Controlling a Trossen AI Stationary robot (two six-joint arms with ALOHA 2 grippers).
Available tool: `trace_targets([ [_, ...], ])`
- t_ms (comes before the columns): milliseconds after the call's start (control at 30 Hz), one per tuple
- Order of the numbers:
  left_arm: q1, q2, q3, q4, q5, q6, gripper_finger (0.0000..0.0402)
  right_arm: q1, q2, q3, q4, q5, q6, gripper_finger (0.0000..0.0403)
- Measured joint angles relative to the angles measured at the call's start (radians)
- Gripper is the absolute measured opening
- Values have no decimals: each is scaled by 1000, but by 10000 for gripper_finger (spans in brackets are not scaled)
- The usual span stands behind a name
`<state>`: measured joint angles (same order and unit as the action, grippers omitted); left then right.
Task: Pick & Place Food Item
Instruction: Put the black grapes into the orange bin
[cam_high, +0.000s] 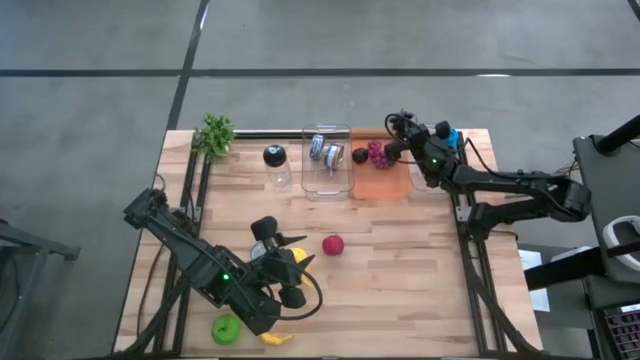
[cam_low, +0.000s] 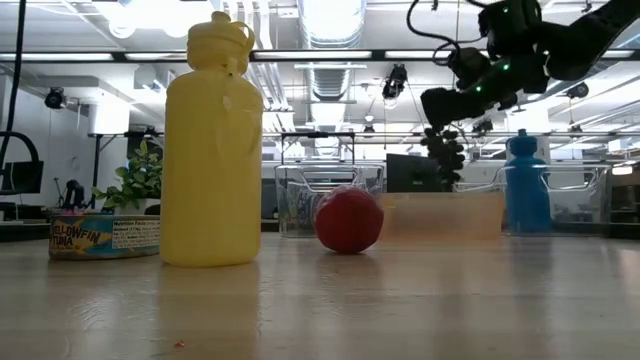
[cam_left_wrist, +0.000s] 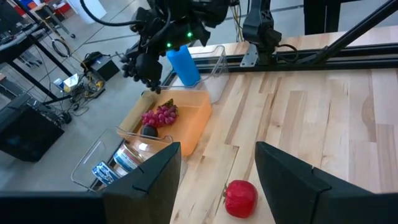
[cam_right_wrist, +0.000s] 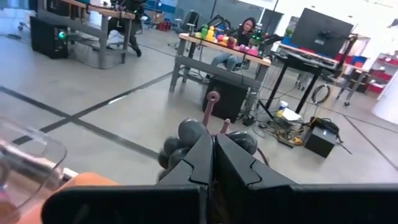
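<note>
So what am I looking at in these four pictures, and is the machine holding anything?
Two robot arms work at a wooden table. One picture looks down from above, one looks level across the tabletop, and two come from cameras on the arms' wrists. The right gripper is shut on a dark grape bunch, hanging over an orange tray that already holds purple grapes. The left gripper is open and empty, near a red fruit. A yellow bottle, a tuna can and clear bins are there too.
</note>
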<state>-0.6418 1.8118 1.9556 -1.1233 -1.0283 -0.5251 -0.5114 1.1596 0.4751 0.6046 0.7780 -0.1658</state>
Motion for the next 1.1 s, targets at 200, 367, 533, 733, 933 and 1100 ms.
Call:
trace_targets([
  [200, 0, 0, 0, 0, 0, 0, 210, -10, 141, 6, 190, -1, -75, 8],
  [367, 0, 0, 0, 0, 0, 0, 210, -10, 252, 24, 268, 6, -132, 8],
  [533, 0, 0, 0, 3, 0, 0, 210, -14, 331, 43, 270, 6, -148, 8],
  [733, 0, 0, 2, 4, 0, 0, 210, -13, 368, 47, 270, 52, -155, 8],
  [933, 0, 0, 2, 4, 0, 0, 210, -13, 361, 45, 270, 112, -205, 8],
  [1100, 0, 0, 2, 4, 0, 0, 210, -13, 370, 39, 266, 113, -177, 8],
])
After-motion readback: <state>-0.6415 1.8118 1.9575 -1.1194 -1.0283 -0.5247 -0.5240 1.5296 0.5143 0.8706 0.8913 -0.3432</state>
